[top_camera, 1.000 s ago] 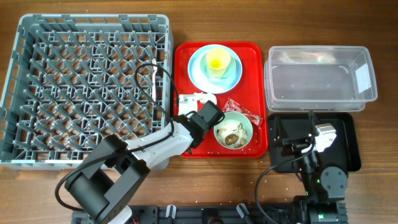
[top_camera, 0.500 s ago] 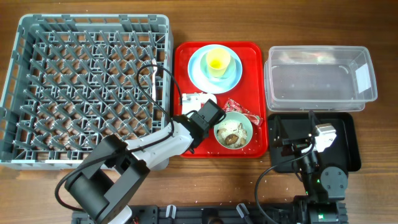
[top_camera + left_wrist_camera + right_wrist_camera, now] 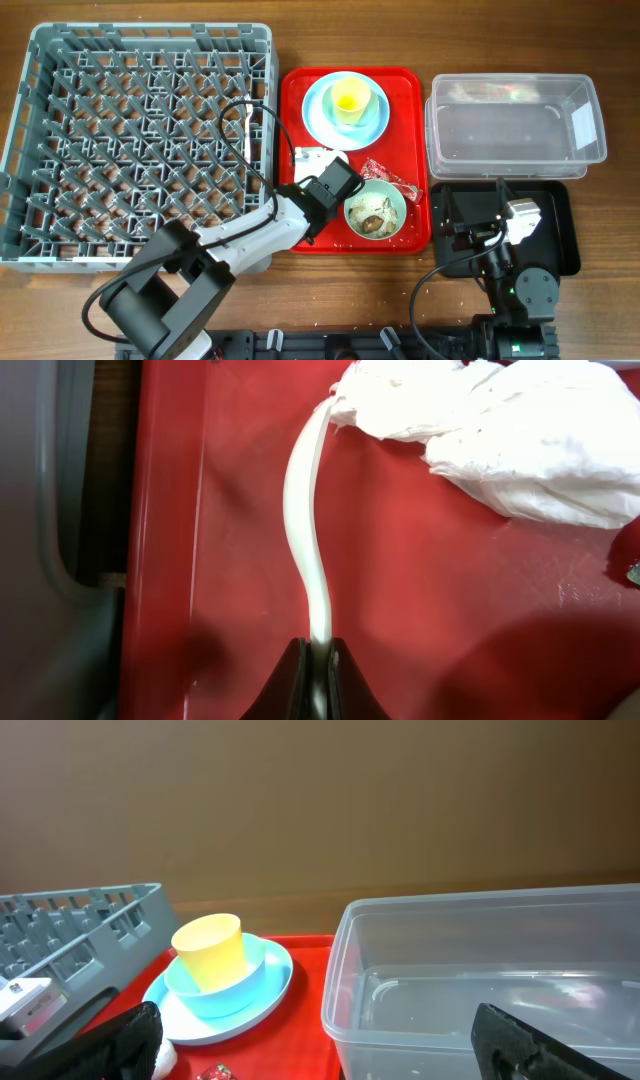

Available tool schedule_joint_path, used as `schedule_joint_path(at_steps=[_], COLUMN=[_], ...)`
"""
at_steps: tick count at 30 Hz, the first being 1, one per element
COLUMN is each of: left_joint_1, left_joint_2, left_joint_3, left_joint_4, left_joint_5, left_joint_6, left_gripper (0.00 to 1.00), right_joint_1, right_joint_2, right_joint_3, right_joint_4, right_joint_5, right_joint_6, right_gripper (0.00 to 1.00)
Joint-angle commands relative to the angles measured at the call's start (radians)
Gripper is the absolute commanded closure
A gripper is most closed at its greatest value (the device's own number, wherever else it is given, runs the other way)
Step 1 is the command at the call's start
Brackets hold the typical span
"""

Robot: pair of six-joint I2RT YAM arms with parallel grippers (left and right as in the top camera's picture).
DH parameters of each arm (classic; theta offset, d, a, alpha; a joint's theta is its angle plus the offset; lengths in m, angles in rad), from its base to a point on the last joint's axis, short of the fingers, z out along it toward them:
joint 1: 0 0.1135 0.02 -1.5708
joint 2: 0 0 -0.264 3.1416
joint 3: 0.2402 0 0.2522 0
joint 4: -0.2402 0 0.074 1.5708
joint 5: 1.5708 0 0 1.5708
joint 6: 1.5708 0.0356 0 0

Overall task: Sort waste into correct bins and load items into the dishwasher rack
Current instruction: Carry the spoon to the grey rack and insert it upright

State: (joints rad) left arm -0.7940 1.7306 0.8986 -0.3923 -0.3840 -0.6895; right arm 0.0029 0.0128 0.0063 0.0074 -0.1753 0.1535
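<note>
While the rack point(image 3: 150, 35) at left already holds a utensil, the left gripper point(image 3: 318, 660) has its jaws clenched on the utensil point(image 3: 305, 510) handle. The gripped utensil is on the red tray point(image 3: 420, 580), far end under the tissue point(image 3: 500, 430).
Step, judged: loading cutlery.
Next: draw the utensil free of the tissue, carry it left to the rack.
Right gripper point(image 3: 318, 1020): jaws released, over the black tray point(image 3: 560, 250).

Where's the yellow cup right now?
Overhead view: the yellow cup sits in the light blue bowl on the plate, at the far end of the red tray, between the grey rack and the clear tub.
</note>
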Motion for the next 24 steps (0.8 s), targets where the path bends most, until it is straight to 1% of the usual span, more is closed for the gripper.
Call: schedule_joint_path(at_steps=[1, 2, 4, 7, 9, 10, 12, 15, 17, 20, 22, 23, 24], left_joint_1=[0.000, 0.000, 0.000, 0.000, 0.001, 0.002, 0.008, 0.070, 0.137, 0.241, 0.302, 0.351, 0.396], left_joint_2=[-0.058, -0.089, -0.149, -0.304, -0.397, -0.467, -0.552, -0.669, -0.684, -0.652, -0.624, -0.597, -0.568], left_joint_3=[-0.018, -0.018, -0.018, -0.018, -0.018, -0.018, -0.018, -0.018, -0.018, -0.018, -0.018, -0.018, -0.018], left_joint_4=[-0.019, -0.027, -0.038, -0.053, -0.063, -0.071, -0.088, -0.154, -0.198, -0.194, -0.159, -0.126, -0.098], left_joint_5=[-0.058, -0.084, -0.105, -0.105, -0.106, -0.107, -0.108, -0.108, -0.106, -0.068, 0.003, 0.088, 0.167], left_joint_6=[0.010, 0.012, 0.055, 0.201, 0.247, 0.265, 0.267, 0.267, 0.267, 0.269, 0.311, 0.343, 0.346], left_gripper=[0.96, 0.96, 0.96, 0.96, 0.96, 0.96, 0.96, 0.96, 0.96, 0.96, 0.96, 0.96, 0.96], right_joint_1=[-0.004, -0.004, -0.004, -0.004, -0.004, -0.004, -0.004, -0.004, -0.004, -0.004, -0.004, -0.004, -0.004], right_joint_2=[-0.008, -0.008, -0.008, -0.008, -0.008, -0.008, -0.008, -0.008, -0.008, -0.008, -0.008, -0.008, -0.008], right_joint_3=[-0.001, -0.001, -0.001, -0.001, -0.001, -0.001, -0.001, -0.001, -0.001, -0.001, -0.001, -0.001, -0.001], right_joint_4=[0.005, 0.005, 0.005, 0.005, 0.005, 0.005, 0.005, 0.005, 0.005, 0.005, 0.005, 0.005, 0.005], right_joint_5=[0.010, 0.011, 0.010, 0.010, 0.010, 0.010, 0.010, 0.011, 0.010, 0.010, 0.010, 0.010, 0.010], right_joint_6=[0.004, 0.004, 0.004, 0.004, 0.004, 0.005, 0.005, 0.005, 0.005, 0.004, 0.005, 0.005, 0.004], right_gripper=[0.00, 0.00, 0.00, 0.00, 0.00, 0.00, 0.00, 0.00, 0.00, 0.00, 0.00, 0.00, 0.00])
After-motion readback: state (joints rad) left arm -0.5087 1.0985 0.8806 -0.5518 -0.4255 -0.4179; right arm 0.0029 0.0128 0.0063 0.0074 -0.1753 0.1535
